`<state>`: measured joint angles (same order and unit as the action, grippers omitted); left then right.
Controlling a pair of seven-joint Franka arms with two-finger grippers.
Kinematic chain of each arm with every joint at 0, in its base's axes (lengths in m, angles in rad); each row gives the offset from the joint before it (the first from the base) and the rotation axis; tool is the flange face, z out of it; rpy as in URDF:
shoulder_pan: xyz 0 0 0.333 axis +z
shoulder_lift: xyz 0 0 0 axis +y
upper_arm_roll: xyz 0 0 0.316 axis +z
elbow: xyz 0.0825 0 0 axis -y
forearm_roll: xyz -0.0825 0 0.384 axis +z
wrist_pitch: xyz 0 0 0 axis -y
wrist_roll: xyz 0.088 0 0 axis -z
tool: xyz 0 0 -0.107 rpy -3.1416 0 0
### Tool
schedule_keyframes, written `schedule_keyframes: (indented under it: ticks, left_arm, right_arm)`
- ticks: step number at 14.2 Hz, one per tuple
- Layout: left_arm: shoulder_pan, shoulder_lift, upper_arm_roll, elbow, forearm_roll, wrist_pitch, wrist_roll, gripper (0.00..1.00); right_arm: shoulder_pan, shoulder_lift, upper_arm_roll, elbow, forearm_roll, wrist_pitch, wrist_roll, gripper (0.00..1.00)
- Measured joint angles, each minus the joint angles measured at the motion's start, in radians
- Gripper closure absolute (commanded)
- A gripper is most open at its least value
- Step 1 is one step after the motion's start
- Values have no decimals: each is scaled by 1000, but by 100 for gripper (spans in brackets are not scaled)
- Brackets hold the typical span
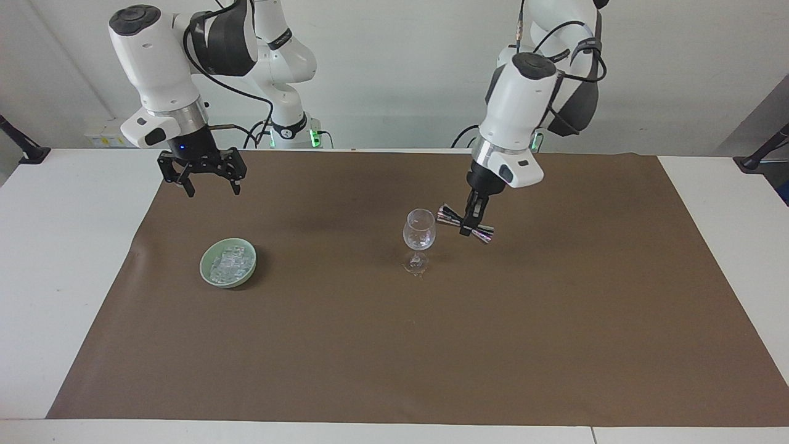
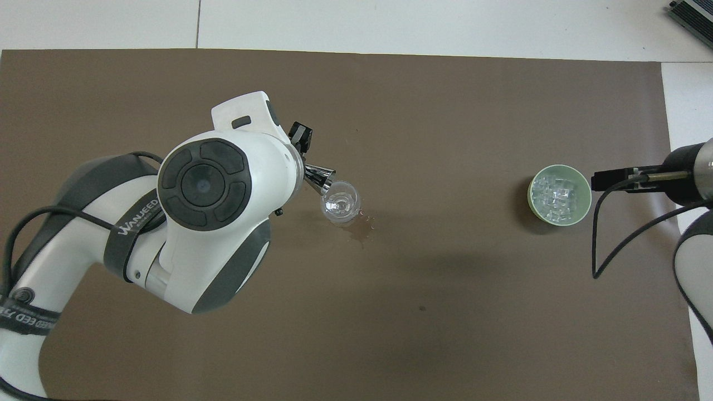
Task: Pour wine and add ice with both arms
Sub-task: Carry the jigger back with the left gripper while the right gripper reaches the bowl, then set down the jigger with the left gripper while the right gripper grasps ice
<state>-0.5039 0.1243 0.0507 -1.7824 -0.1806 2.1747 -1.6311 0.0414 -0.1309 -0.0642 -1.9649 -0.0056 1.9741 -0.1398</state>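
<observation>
Overhead view, ice (image 2: 557,195), small clear glassy cubes

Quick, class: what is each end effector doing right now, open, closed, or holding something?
Left end effector: closed on the metal jigger, beside the wine glass.
Right end effector: open, empty, above the brown mat.

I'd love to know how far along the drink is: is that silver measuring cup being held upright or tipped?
Tipped. The left gripper holds the silver measuring cup sideways, one end beside the wine glass rim.
</observation>
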Motion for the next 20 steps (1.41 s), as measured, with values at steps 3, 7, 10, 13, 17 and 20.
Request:
schedule_keyframes:
  ticks: [3, 7, 10, 13, 17, 20]
  left_arm:
    - [110, -19, 3, -60, -202, 6, 123, 100]
    - [257, -51, 4, -177, -455, 7, 411, 100]
    - [366, -51, 4, -242, -638, -19, 611, 100]
    - [465, -31, 3, -262, -774, -117, 779, 100]
    - [569, 43, 2, -250, -902, -269, 929, 100]
    - [636, 110, 2, -218, -1010, -369, 957, 100]
  right_arm:
    - [0, 38, 0, -34, 0, 101, -74, 0]
    - [-1, 129, -2, -49, 0, 221, -123, 0]
    - [-7, 193, -4, -67, 0, 299, -132, 0]
    - [-17, 227, -10, -109, 0, 349, -147, 2]
    - [-34, 282, -11, -122, 0, 398, -150, 27]
    - [-45, 285, -11, -132, 0, 398, -151, 33]
